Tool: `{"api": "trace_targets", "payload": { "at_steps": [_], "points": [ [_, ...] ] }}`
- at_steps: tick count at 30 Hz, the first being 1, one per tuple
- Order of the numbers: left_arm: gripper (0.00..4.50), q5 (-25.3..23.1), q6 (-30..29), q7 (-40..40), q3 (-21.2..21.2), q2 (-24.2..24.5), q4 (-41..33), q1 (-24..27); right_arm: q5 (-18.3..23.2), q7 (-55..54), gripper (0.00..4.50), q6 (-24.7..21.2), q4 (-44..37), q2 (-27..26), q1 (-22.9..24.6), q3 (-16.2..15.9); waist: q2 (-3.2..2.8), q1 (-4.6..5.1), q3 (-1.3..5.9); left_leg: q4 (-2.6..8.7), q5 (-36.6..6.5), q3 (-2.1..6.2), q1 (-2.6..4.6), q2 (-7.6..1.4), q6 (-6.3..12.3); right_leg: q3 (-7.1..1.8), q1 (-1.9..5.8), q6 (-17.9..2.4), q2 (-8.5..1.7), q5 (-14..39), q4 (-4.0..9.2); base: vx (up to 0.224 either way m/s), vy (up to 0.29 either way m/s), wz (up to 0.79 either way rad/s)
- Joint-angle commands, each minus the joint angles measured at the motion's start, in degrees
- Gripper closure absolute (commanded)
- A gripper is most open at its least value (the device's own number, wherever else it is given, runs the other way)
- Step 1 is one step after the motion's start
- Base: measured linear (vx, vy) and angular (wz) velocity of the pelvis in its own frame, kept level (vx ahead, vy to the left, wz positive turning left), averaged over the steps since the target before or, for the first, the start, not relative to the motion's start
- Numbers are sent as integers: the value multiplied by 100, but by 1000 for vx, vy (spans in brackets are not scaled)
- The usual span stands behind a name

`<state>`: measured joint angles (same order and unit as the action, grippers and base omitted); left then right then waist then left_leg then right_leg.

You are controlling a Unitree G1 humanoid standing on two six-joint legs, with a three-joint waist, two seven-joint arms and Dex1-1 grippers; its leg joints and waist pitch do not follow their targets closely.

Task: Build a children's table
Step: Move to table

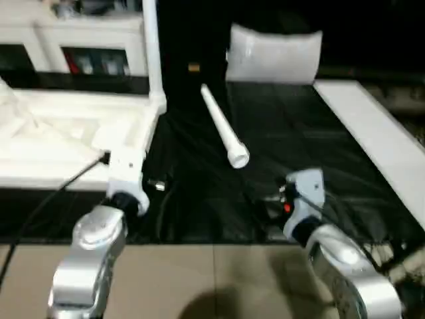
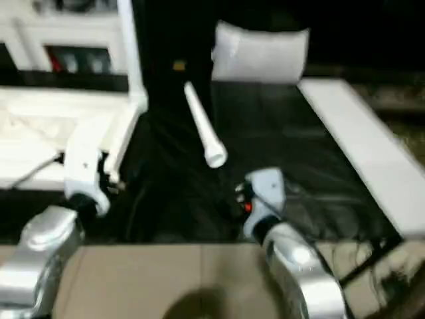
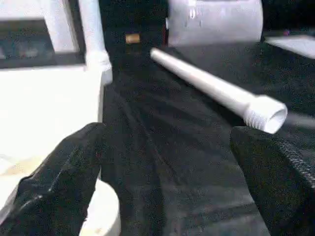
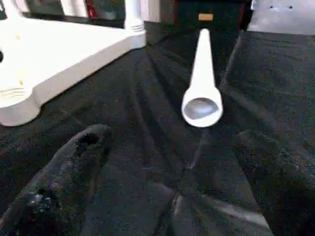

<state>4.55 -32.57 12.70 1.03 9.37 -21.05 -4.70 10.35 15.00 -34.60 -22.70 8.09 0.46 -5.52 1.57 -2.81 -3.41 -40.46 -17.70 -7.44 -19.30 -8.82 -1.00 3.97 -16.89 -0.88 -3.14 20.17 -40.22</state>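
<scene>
Tabletop [image 1: 60,133]: white plastic, upside down on the black sheet at the robot's left, ribbed underside up; round corner sockets at the near corner and the far right corner.
Fitted leg [image 1: 151,50]: white tube standing upright in the far right corner socket of the tabletop, rising out past the picture's top edge.
Loose leg [image 1: 222,129]: white tapered tube lying flat on the black sheet, right of the tabletop and apart from it; narrow end far, wide threaded open end toward the robot; nothing touching it.
Black sheet [image 1: 299,133]: dark wrinkled covering under the tabletop and the loose leg.
Left gripper [image 3: 167,162]: black fingers [image 3: 59,182] spread wide, nothing between them; near the tabletop's near corner socket [image 3: 101,211], pointed across the sheet toward the loose leg's threaded end.
Right gripper [image 4: 172,177]: black fingers [image 4: 64,182] wide apart, holding nothing; low over the sheet, facing the open end of the loose leg, short of it.
Grey-white panel [image 1: 275,53]: cushion-like, at the far edge of the sheet beyond the loose leg.
White board [image 1: 378,139]: long flat strip along the sheet's right side.
White cabinet [image 1: 73,40]: glass-fronted, behind the tabletop.
Cable [image 1: 50,196]: black, running from the left wrist across the tabletop's near edge.
</scene>
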Motion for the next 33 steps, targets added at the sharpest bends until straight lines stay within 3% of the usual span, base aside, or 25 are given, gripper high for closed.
{"api": "trace_targets", "payload": {
  "at_steps": [1,3,5,6,7,8,10,11,12,13,14,15,16,17,18,19,21,23,24,25,26,28,29,31,33],
  "points": [
    [9,-61,18,10,11,52,0,-134,-48,24,0,51,43,7,-64,-25,101,-151,229,-60,152,172,-502,-75,352,-962,413,-450,-980,3640,1299,87,-21,8],
    [9,-79,41,26,-9,86,13,-152,-39,56,0,41,65,19,-86,-32,-81,-157,287,375,714,133,-452,-124,391,-515,473,-952,-592,2106,1195,101,6,9],
    [9,-95,40,5,-62,162,-5,-146,44,144,0,-29,164,13,-158,-40,-434,156,275,1102,-506,591,264,-596,584,39,41,-691,12,1178,658,147,65,4],
    [9,-93,40,2,-63,165,-7,-144,50,145,0,-33,169,9,-161,-38,-398,293,290,1199,-1192,767,554,-777,787,-3,-169,-707,-29,975,436,199,36,1],
    [9,-87,42,-10,-74,179,-21,-124,51,144,0,-68,196,8,-193,-43,-316,369,421,1306,-1032,1379,617,-677,2168,75,-218,-287,-15,444,44,192,-3,26],
    [9,-92,49,-7,-77,182,-24,-115,48,137,0,-73,208,26,-210,-55,-356,510,401,1096,-335,1431,769,-406,3218,-28,-468,-15,-33,376,96,192,-3,26],
    [9,-85,41,8,-73,185,-33,-106,23,108,0,-56,226,29,-236,-72,-243,553,383,1042,205,1413,625,-173,3378,-215,-386,24,-149,182,314,152,-29,68],
    [9,-80,37,49,-80,202,-38,-101,-34,31,0,20,248,26,-272,-95,107,158,270,-74,171,473,-701,474,2225,-877,778,325,-1159,-393,1455,153,-30,80],
    [9,-77,37,69,-90,211,-32,-104,-50,20,0,52,251,28,-283,-103,141,215,315,-280,55,438,-797,313,1777,-859,876,525,-1411,-208,1466,141,-13,56],
    [9,-79,39,83,-97,215,-25,-108,-56,21,0,71,252,31,-287,-107,123,129,343,-238,379,361,-813,233,1049,-309,845,749,-1236,-365,1442,157,-18,41],
    [9,-79,43,101,-105,226,-12,-110,-59,7,0,45,228,28,-284,-105,110,100,349,6,630,257,-753,184,1018,-58,920,581,-997,-450,1509,157,-18,41],
    [9,-78,43,102,-106,228,-11,-111,-58,8,0,41,226,27,-283,-103,-141,142,378,368,671,297,-373,0,682,-183,775,274,-716,-82,1416,185,-23,45],
    [9,-69,39,112,-114,245,-3,-112,-44,13,0,4,204,22,-282,-90,-110,149,329,597,696,260,-263,-96,713,-28,756,33,-429,219,1371,239,-10,19],
    [9,-53,20,133,-139,294,-4,-101,-35,34,0,-45,158,47,-282,-83,-475,420,461,1004,754,1137,821,-819,2221,182,-205,263,108,455,168,239,-10,19],
    [9,-52,18,136,-143,298,-4,-100,-36,37,0,-47,155,53,-284,-82,-409,469,596,890,1263,1324,1041,-1052,2776,78,-489,362,7,709,-156,261,-15,6],
    [9,-69,-7,153,-182,313,-5,-91,-14,54,0,-68,160,83,-307,-57,-438,381,615,717,2420,1223,940,-938,2970,-41,-756,586,-94,454,-355,201,-6,7],
    [9,-86,-16,171,-212,320,-25,-73,-7,45,0,-103,168,107,-355,-37,-325,371,515,874,3066,645,507,-641,2544,-48,-824,844,-44,-560,-480,176,-3,6],
    [9,-135,-97,220,-334,404,-70,-46,-14,-36,0,-206,242,115,-542,30,72,321,298,1084,670,18,94,-119,1996,-319,-545,139,-205,-1475,563,127,-41,-2],
    [9,-135,-97,220,-334,404,-70,-46,-14,-36,0,-206,242,115,-542,30,246,246,261,1046,-435,-156,-132,95,1548,-542,-289,372,-238,-404,897,96,-111,0],
    [9,-136,-111,249,-372,424,-78,-47,-30,-92,0,-275,278,107,-629,66,278,137,308,-1,-659,4,95,352,902,-1136,-229,267,-974,3397,1482,89,-109,-5],
    [9,-104,-119,346,-433,468,-106,-37,-69,-197,0,-437,346,90,-773,111,245,134,361,-115,-371,172,-53,284,657,-1246,-53,-116,-1109,3903,1436,89,-109,-5],
    [9,11,-211,636,-573,638,-180,-33,-186,-346,0,-788,577,122,-1170,139,81,128,361,152,543,418,-316,78,58,-1147,101,-1018,-967,1511,1076,90,-46,-6],
    [9,55,-274,715,-591,684,-193,-48,-209,-394,0,-929,693,145,-1325,151,-19,194,366,589,1346,377,-318,-9,-99,-749,24,-1226,-591,-115,834,79,-35,-4],
    [9,129,-399,911,-642,816,-208,-90,-204,-508,0,-1263,1003,139,-1671,235,-279,282,428,658,2617,390,-40,-178,-346,-467,-243,-1075,-200,-2127,512,85,47,-6],
    [9,213,-527,1173,-737,1019,-242,-131,-191,-617,0,-1650,1405,107,-2067,348,-247,329,459,628,3257,386,12,-106,-525,-467,-193,-1179,-211,-2922,516,78,58,-3]
  ]
}}
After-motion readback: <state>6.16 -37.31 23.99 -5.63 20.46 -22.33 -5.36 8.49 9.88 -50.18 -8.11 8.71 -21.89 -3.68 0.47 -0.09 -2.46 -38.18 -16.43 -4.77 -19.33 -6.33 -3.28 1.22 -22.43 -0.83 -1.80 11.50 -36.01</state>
